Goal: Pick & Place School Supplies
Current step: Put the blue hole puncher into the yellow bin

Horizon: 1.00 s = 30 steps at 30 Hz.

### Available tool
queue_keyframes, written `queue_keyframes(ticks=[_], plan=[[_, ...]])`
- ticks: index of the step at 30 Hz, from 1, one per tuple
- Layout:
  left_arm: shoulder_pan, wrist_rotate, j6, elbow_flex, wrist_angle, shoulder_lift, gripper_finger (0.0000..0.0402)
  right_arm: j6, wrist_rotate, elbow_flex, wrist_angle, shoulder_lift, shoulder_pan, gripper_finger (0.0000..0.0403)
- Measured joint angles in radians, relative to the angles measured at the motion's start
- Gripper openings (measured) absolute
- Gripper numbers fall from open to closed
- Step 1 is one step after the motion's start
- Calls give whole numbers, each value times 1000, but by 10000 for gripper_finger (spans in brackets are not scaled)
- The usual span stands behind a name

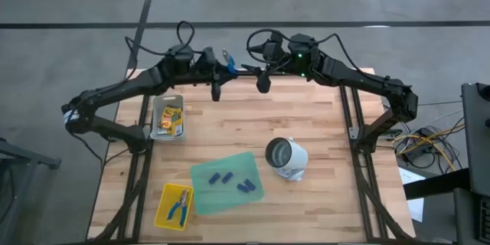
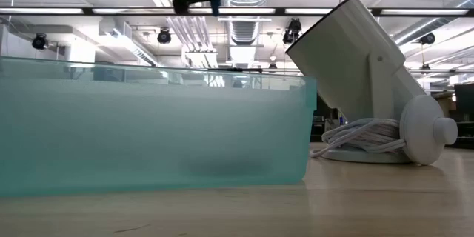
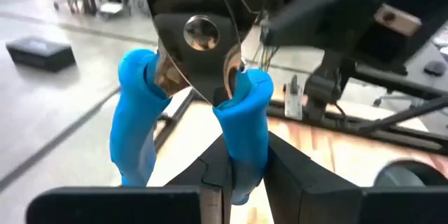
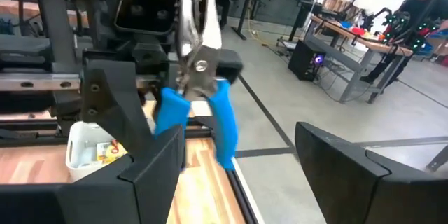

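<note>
My left gripper is up over the table's far edge, shut on a pair of blue-handled pliers, which also show in the left wrist view. Facing it from the right is my right gripper, open, with the pliers ahead of its fingers and apart from them. On the table, a second blue-handled tool lies in the yellow mesh basket. Several purple-blue pieces lie on the green sheet. Crayon boxes sit in a white tray. My left gripper pinches one blue handle of the pliers between its two fingers. The other handle stands free beside them. The pliers are lifted clear of the table, their metal head pointing away from the fingers.
A white lamp with a coiled cord stands on its base, head tilted, right of the green sheet; the low view shows it beside the green wall. Bare wood lies at the table's middle and right.
</note>
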Motion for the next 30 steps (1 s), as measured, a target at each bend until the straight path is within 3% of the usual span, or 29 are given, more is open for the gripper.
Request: queue_keyframes(ticks=[5, 12, 14, 18, 24, 30], plan=[[-2, -8, -54, 0, -177, -73, 62, -9, 22, 0, 0, 0, 0, 270], [-31, -126, -292, 0, -532, -163, 62, 3, 291, 0, -8, -1, -1, 270], [-53, -131, -378, 0, -621, -175, 62, 27, 323, 0, -10, -1, -1, 270], [-151, -137, -483, 0, -726, -175, 62, 82, 322, -1, -10, -12, -7, 270], [-341, -307, -552, 0, -740, -157, 62, 65, 214, -36, -12, -56, -16, 270], [-429, -381, -705, 0, -839, -153, 62, 62, 172, -165, 39, -158, -23, 270]])
